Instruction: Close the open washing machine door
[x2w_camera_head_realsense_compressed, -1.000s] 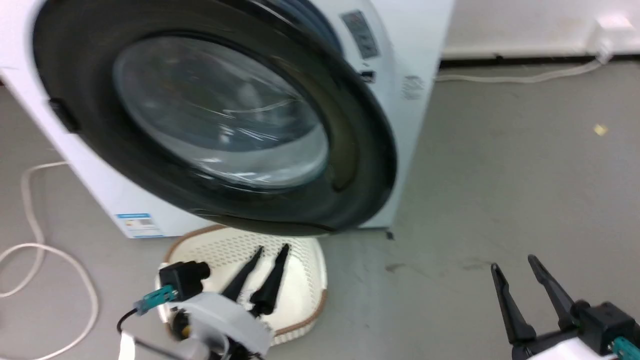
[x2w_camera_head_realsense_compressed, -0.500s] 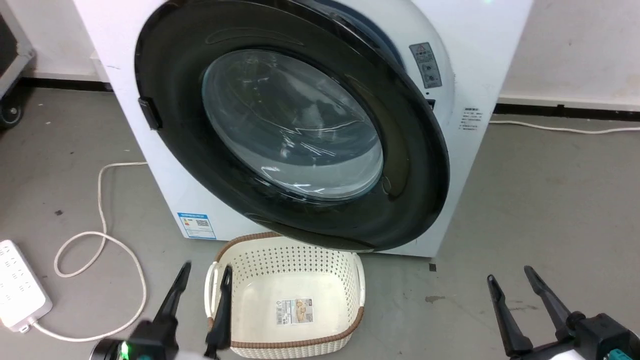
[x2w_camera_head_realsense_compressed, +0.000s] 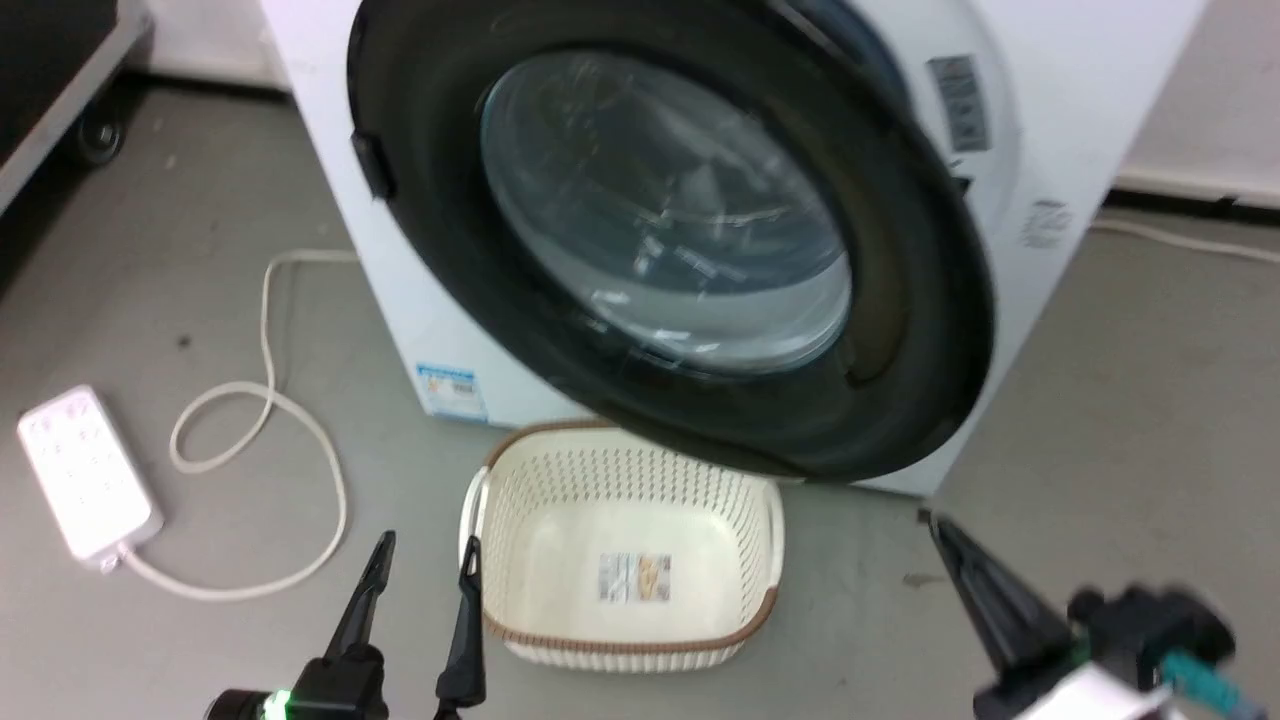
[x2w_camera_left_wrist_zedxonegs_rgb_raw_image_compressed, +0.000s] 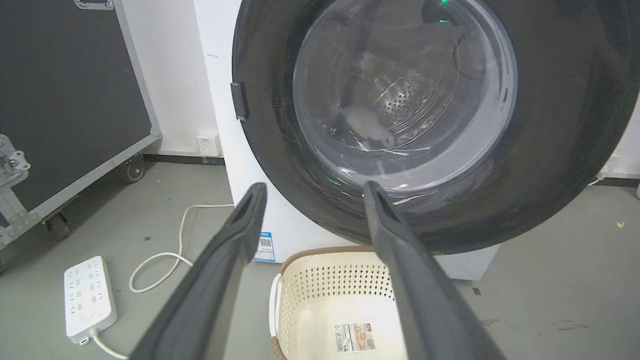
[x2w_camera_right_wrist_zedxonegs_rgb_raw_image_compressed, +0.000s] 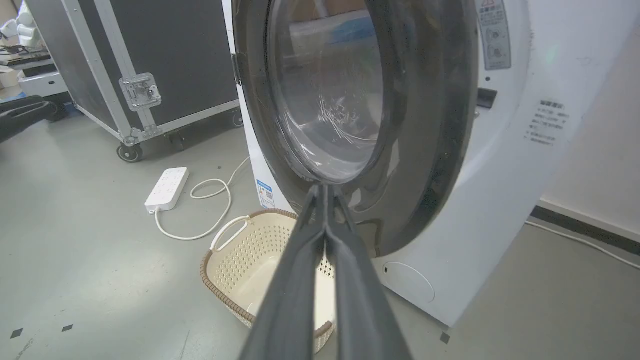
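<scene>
The washing machine door (x2w_camera_head_realsense_compressed: 905, 330), black-rimmed with a bulging glass bowl, stands ajar off the white washing machine (x2w_camera_head_realsense_compressed: 1060, 130); its latch tab is at the left edge. My left gripper (x2w_camera_head_realsense_compressed: 428, 545) is open and empty, low on the floor side left of the basket, well short of the door. In the left wrist view the left gripper (x2w_camera_left_wrist_zedxonegs_rgb_raw_image_compressed: 315, 186) points at the lower glass of the door (x2w_camera_left_wrist_zedxonegs_rgb_raw_image_compressed: 550, 150). My right gripper (x2w_camera_head_realsense_compressed: 935, 525) is blurred at the lower right. The right wrist view shows the right gripper (x2w_camera_right_wrist_zedxonegs_rgb_raw_image_compressed: 323, 187) shut and empty, below the door (x2w_camera_right_wrist_zedxonegs_rgb_raw_image_compressed: 430, 125).
A cream perforated basket (x2w_camera_head_realsense_compressed: 500, 500) sits on the floor under the door. A white power strip (x2w_camera_head_realsense_compressed: 85, 470) and its looped cable (x2w_camera_head_realsense_compressed: 300, 430) lie to the left. A black wheeled case (x2w_camera_right_wrist_zedxonegs_rgb_raw_image_compressed: 165, 60) stands further left. Grey floor lies open at the right.
The head camera has shifted. My right gripper's fingers, apart half a second ago, are now together. My left gripper has moved from over the basket to its left side.
</scene>
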